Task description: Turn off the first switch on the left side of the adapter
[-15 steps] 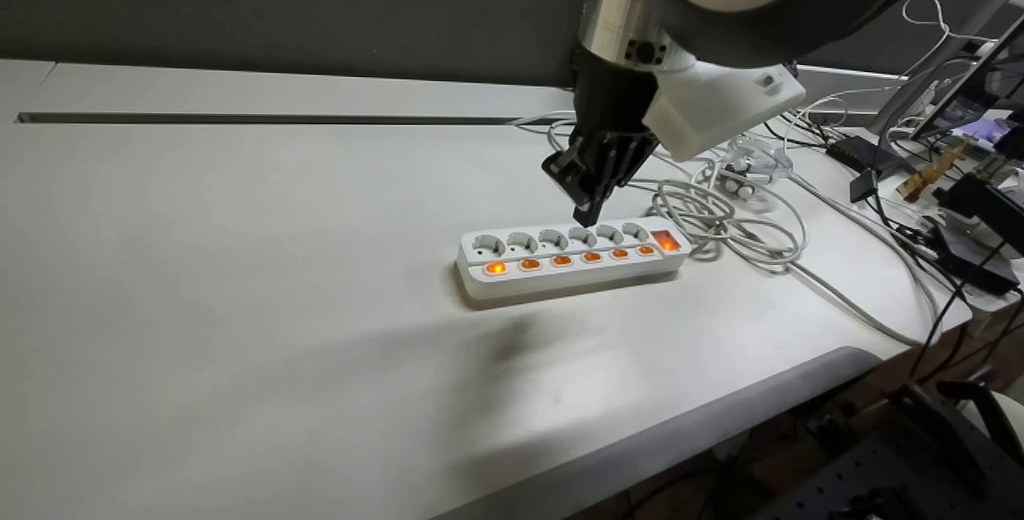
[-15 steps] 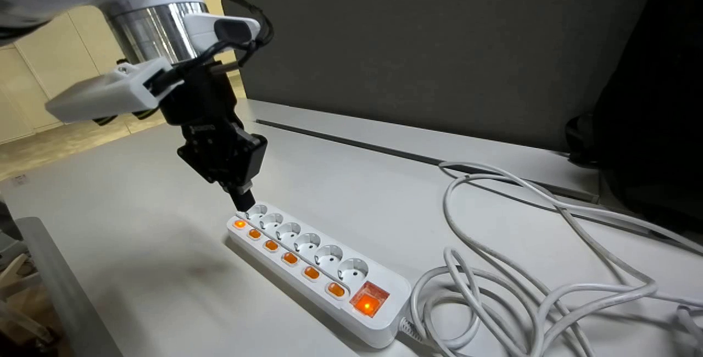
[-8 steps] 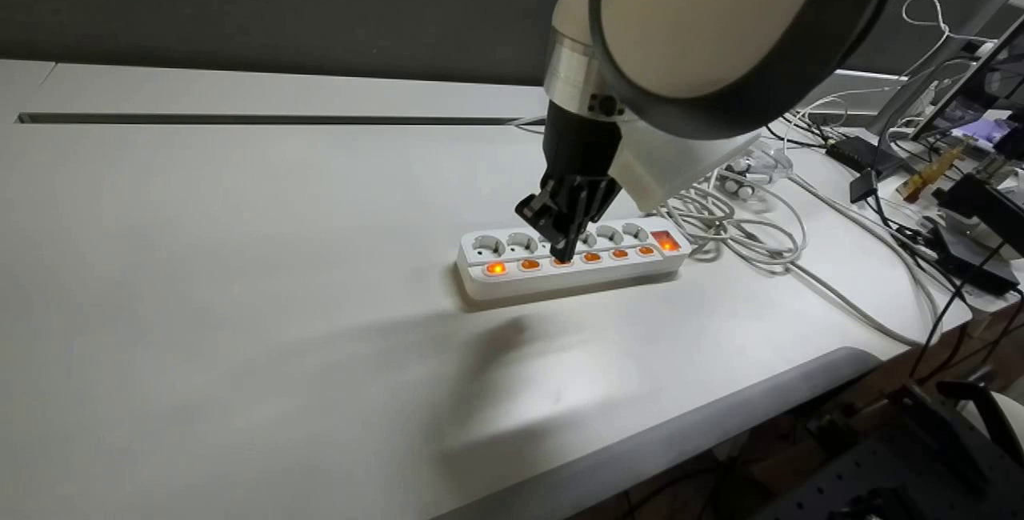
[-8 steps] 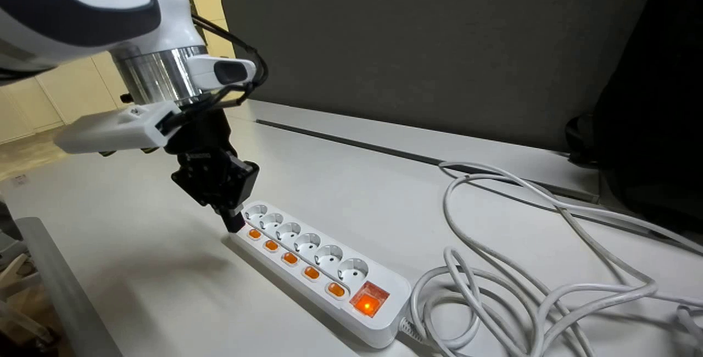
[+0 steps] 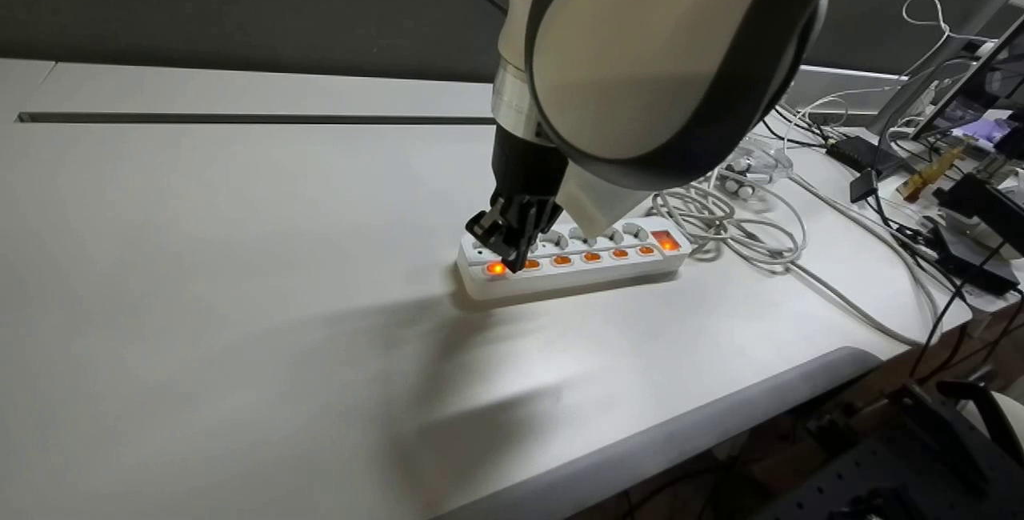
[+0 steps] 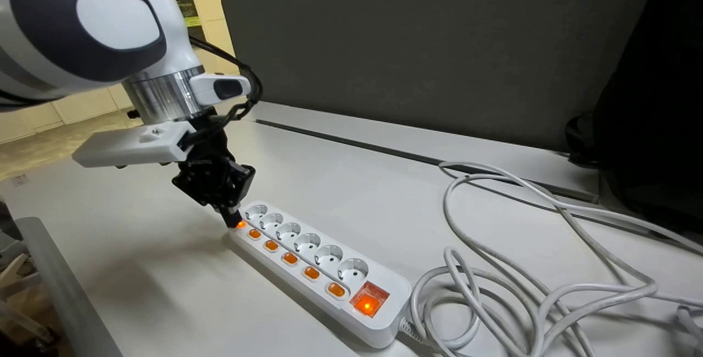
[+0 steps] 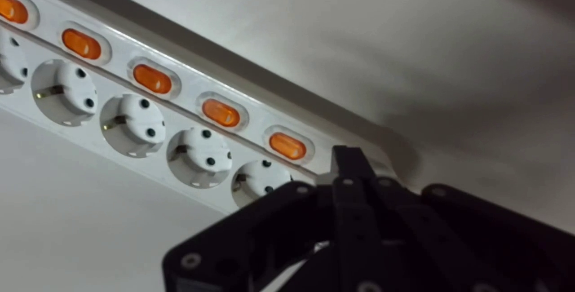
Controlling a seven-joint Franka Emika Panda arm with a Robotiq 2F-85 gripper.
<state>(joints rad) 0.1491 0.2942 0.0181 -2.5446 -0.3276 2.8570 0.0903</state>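
The hand [image 6: 231, 219] hangs low and tilted, its fingertips [image 7: 352, 161] pressed together with nothing pinched between them. The glowing orange rocker switch [image 6: 241, 224], most likely the one the task means, lies right at those tips: in both exterior views it shows just beside them, while in the wrist view the hand hides it, so whether they touch cannot be told. It is the end rocker on the white six-socket power strip [image 6: 301, 266], at the end nearest the hand; from there the strip's long axis runs away past five unlit rocker switches [image 7: 152, 78] in a row, with the round sockets [image 7: 132, 126] alongside. The coming move turns on this: the target is right by the tips, yet the unlit neighbour [image 7: 287, 146] is near them too, so it seems to call for a slight sideways correction at most, then a short push down, with care not to catch the wrong rocker. Since the target glows, the switching-off looks not yet done. Farthest along the strip from the hand shines the larger master switch [image 6: 369, 299], and beyond it the coiled cable [image 5: 700, 208] lies on the bench [image 6: 340, 181].
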